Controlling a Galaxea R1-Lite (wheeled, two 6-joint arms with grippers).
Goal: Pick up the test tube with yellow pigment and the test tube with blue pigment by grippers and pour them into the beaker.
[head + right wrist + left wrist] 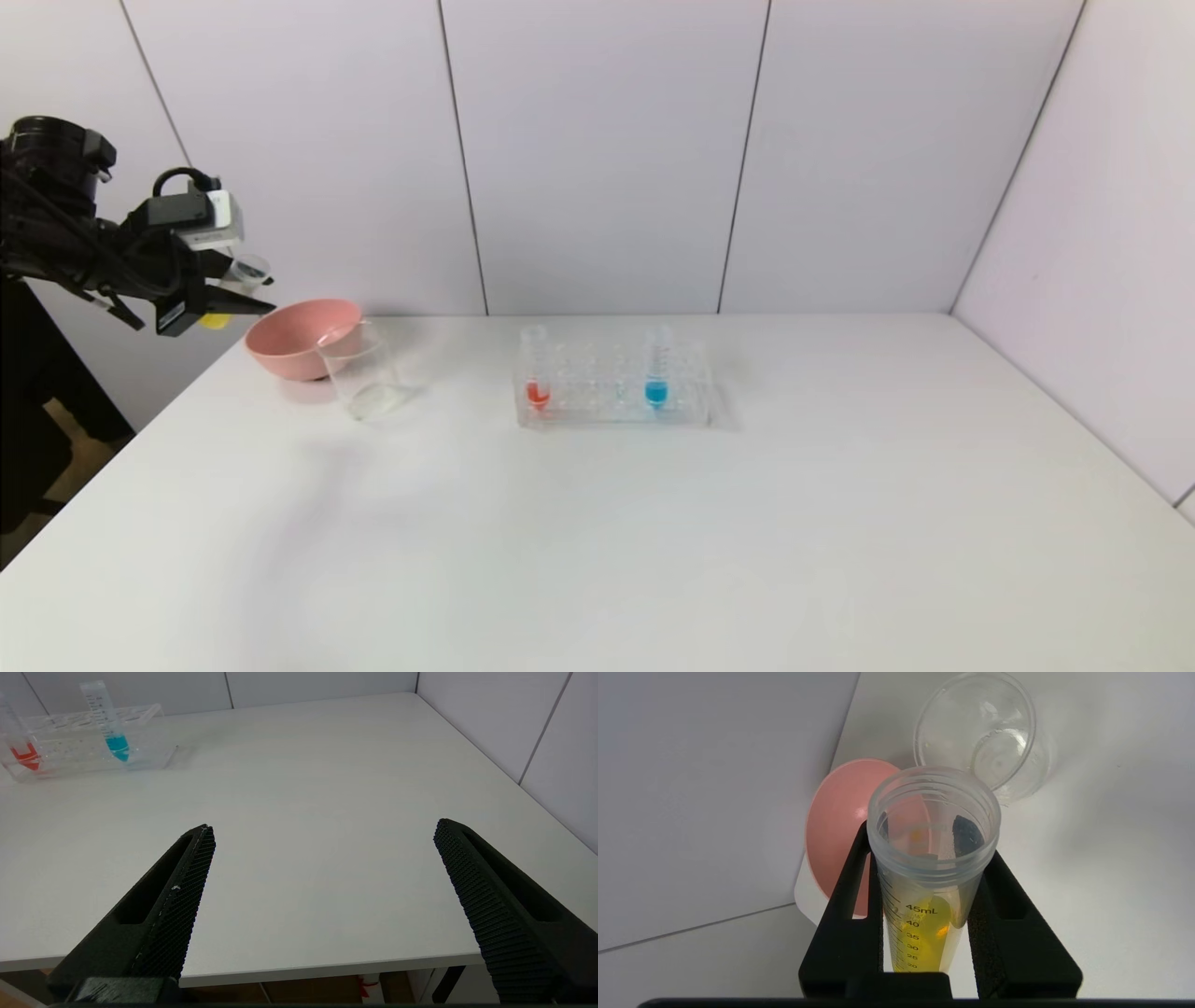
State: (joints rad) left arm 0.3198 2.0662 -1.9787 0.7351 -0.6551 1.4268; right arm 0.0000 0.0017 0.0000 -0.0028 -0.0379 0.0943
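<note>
My left gripper [229, 301] hangs in the air off the table's left edge, beside the pink bowl, shut on the test tube with yellow pigment [245, 272]. In the left wrist view the tube [924, 933] is clamped between the black fingers [850, 896], lying tilted with its open mouth toward the beaker [980, 732] and the yellow liquid low inside it. The clear beaker [362, 371] stands on the table in front of the bowl. The test tube with blue pigment [656, 371] stands upright in the rack [611, 403]. My right gripper [324, 830] is open and empty at the table's near edge.
A pink bowl [297, 338] sits at the back left, touching the beaker. A red-liquid tube [537, 375] stands at the left end of the clear rack. White wall panels close in the back and right of the table [653, 541].
</note>
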